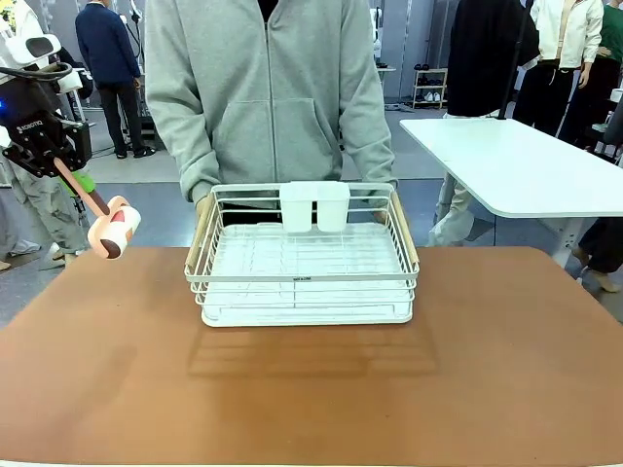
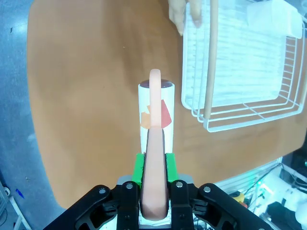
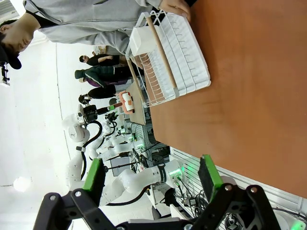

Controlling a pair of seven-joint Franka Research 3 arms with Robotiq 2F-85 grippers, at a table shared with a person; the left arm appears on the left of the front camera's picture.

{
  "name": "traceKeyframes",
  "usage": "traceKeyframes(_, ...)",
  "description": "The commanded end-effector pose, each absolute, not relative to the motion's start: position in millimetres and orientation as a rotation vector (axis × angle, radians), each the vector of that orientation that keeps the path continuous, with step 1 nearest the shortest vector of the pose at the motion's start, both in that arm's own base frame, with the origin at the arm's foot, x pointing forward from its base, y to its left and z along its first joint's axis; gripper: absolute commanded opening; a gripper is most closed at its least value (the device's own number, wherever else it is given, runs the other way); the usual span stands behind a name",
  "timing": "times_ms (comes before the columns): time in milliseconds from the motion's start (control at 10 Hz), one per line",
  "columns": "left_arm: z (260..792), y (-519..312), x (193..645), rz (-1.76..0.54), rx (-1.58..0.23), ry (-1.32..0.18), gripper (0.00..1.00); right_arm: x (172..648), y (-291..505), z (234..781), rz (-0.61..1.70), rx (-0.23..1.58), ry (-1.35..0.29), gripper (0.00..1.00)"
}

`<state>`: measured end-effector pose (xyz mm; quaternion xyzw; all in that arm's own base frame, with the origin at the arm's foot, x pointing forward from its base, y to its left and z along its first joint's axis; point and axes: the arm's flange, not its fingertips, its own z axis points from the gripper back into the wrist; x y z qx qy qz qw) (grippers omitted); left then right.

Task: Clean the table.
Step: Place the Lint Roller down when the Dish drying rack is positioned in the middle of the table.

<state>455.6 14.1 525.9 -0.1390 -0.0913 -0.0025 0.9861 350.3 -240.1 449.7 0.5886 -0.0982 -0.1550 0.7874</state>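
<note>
- So my left claw [image 2: 153, 191] is clamped tight on the peach handle of a lint roller [image 1: 115, 230], green pads squeezing both sides, roller head sticking out past my fingertips.
- My right claw [image 3: 152, 179] has its jaws standing wide apart with nothing between them, parked off the near edge of the table [image 1: 311, 389].
- The roller hangs in the air to the left of the dish rack [image 1: 304, 255], just over the table's far-left corner, not touching the top yet as far as I can tell.
- The table itself is the big reddish-brown top the rack sits on, rack toward its far side.
- Behind the rack, a person has both hands on its far corners.
- My guess: I'm at the "bring the tool down" step. Next I need to lower the roller flat onto the top left of the rack and roll, keeping clear of the wire.
</note>
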Motion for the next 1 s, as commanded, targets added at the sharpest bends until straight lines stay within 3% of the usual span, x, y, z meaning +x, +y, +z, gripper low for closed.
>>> traceKeyframes(0,530.8,14.8,453.0,-0.002,-0.278,-0.194,0.01,347.5,-237.3,451.8,-0.326,1.278,-0.220,1.00)
traceKeyframes(900,530.8,14.8,453.0,-0.002,-0.278,-0.194,0.01,347.5,-237.3,451.8,-0.326,1.278,-0.220,1.00)
